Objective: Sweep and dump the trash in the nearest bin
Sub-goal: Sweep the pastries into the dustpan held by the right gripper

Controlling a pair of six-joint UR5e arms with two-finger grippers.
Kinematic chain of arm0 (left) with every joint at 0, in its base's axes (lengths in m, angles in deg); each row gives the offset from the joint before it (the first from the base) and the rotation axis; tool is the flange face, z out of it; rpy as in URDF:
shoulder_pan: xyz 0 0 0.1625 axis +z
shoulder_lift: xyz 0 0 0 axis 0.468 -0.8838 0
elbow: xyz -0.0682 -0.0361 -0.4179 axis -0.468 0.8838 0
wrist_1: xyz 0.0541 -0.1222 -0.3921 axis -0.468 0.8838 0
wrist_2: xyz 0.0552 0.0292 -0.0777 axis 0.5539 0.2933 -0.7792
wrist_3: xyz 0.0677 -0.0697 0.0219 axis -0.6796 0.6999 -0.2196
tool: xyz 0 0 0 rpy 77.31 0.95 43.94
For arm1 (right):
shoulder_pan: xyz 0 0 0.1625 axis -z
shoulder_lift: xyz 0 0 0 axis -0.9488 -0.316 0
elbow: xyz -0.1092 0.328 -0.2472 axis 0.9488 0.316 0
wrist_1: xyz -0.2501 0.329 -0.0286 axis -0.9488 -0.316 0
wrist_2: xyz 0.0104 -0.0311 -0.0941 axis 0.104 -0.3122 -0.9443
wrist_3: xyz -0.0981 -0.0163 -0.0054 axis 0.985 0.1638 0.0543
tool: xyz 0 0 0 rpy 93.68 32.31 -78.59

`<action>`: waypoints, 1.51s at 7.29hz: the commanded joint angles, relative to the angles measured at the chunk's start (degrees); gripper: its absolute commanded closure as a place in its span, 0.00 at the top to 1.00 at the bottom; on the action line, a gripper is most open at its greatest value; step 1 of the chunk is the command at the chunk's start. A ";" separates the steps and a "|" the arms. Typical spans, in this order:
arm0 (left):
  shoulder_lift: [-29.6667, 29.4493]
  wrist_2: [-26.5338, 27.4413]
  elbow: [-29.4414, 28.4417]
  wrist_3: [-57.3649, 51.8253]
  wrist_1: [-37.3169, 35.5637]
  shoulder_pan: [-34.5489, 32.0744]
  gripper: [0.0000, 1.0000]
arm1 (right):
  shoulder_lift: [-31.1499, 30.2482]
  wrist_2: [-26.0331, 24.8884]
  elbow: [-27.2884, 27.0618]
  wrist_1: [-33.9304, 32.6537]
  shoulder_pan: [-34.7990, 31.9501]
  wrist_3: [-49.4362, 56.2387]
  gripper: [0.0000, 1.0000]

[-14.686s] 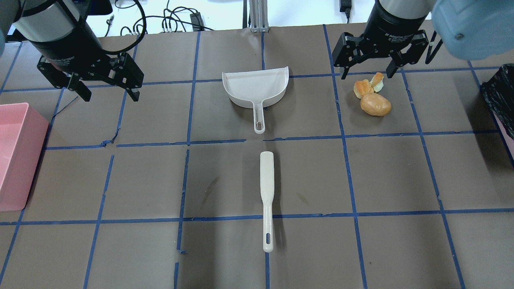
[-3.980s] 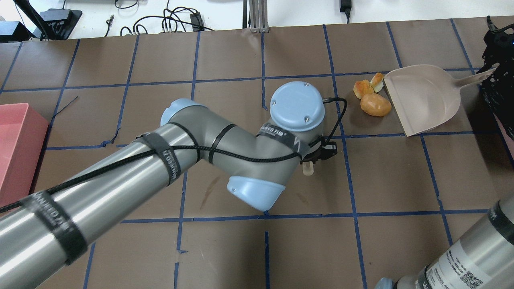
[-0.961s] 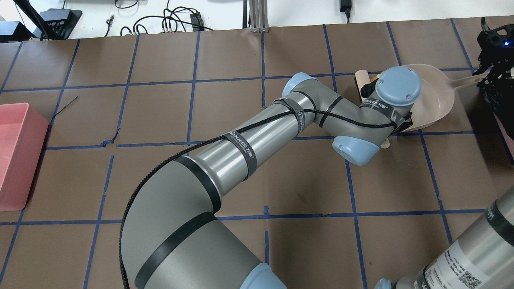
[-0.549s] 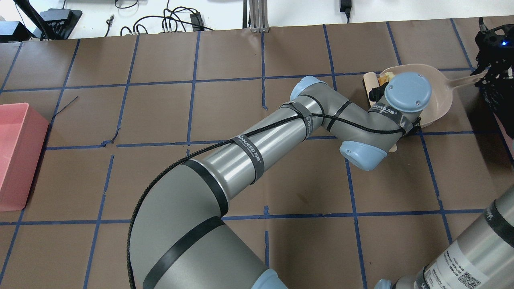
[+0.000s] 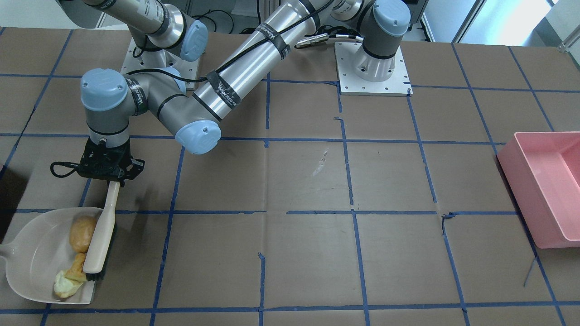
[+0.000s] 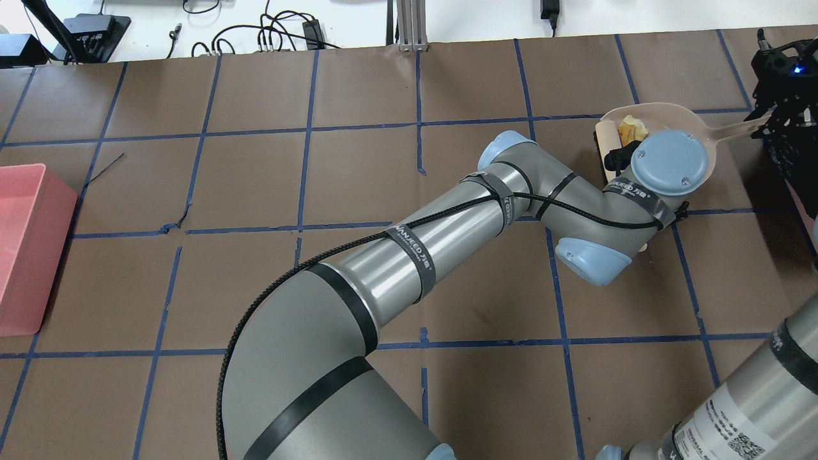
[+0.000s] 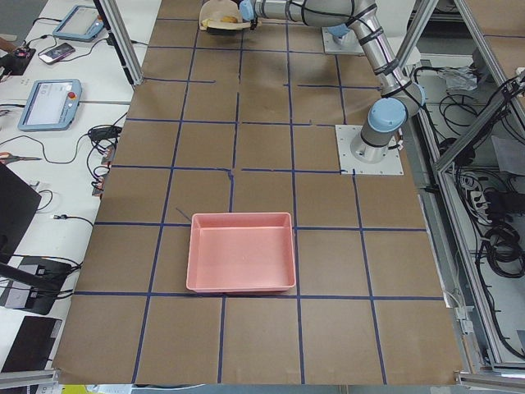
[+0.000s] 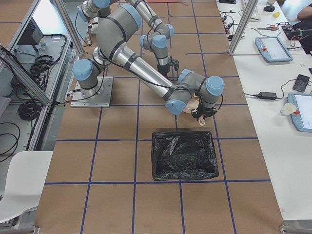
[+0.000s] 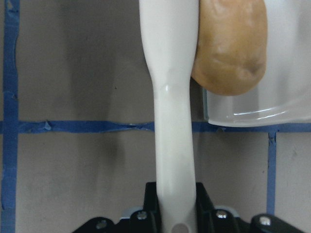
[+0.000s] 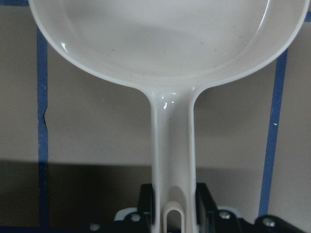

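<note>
The trash lies in the white dustpan (image 5: 31, 260): the round tan bun (image 5: 81, 232) and two golden-orange chunks (image 5: 72, 277). My left gripper (image 5: 110, 180) is shut on the handle of the white brush (image 5: 100, 240), whose bristles rest at the pan's open edge against the lumps. The left wrist view shows the brush handle (image 9: 170, 121) beside the bun (image 9: 231, 48). My right gripper (image 10: 172, 211) is shut on the dustpan's handle (image 10: 172, 145). The black-lined bin (image 8: 183, 156) stands just beyond the pan.
A pink tub (image 6: 25, 249) stands at the table's far left edge, also seen in the front view (image 5: 543, 181). My left arm stretches across the table's middle (image 6: 396, 255). Blue tape lines grid the brown table.
My left arm has swept the brush further right, pushing the bun and chunks off the table and into the dustpan. The dustpan stays held at the right edge.
</note>
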 commanded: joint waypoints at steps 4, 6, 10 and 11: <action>-0.67 0.21 -0.85 0.72 -0.08 -0.80 0.08 | 0.27 3.43 -0.57 2.06 -1.03 -0.19 0.00; 0.47 0.30 0.20 -2.61 0.01 -0.62 0.09 | 0.44 5.01 -0.65 2.33 -0.95 -0.01 0.00; 2.31 0.82 3.97 -5.00 0.18 1.65 0.09 | 0.44 11.94 -0.57 5.65 1.77 0.16 0.00; 4.15 0.83 5.21 -5.78 0.53 3.23 0.09 | 0.44 12.13 -0.57 5.75 2.04 0.25 0.00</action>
